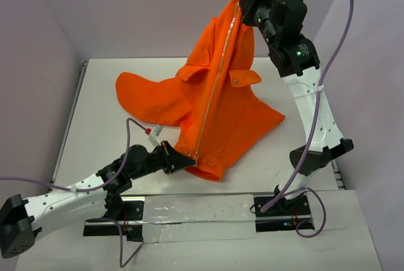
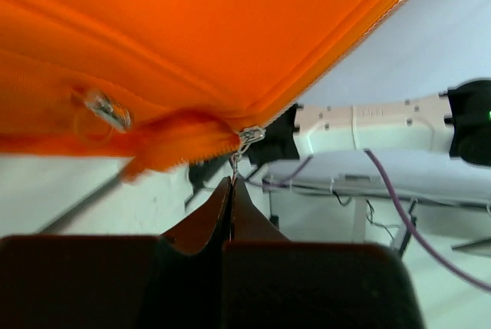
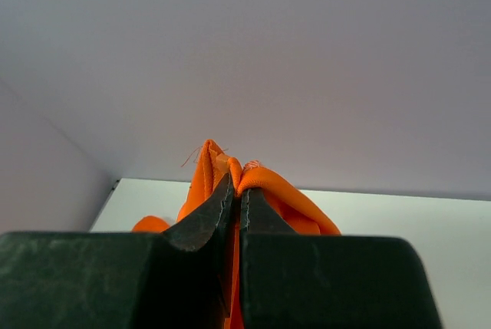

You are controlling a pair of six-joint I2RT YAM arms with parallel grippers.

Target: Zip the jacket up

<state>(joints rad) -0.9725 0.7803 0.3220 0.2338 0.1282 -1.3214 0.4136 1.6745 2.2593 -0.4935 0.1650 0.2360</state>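
The orange jacket (image 1: 221, 107) is stretched taut in the air between my two grippers, and one sleeve (image 1: 148, 94) trails on the table. Its zipper (image 1: 218, 81) runs from the upper end down to the lower end. My right gripper (image 1: 247, 11) is raised at the back and shut on the jacket's upper edge; orange fabric (image 3: 276, 191) bunches around its fingertips (image 3: 236, 183). My left gripper (image 1: 187, 159) is low at the front, shut on the thin metal zipper pull (image 2: 233, 166) that hangs from the slider (image 2: 249, 136) under the jacket (image 2: 192, 30).
The white table (image 1: 107, 138) has a raised rail along its left edge (image 1: 74, 107). A clear plastic sheet (image 1: 196, 211) lies between the arm bases. Pale walls close in at the back and sides. The right arm (image 2: 368, 126) crosses the left wrist view.
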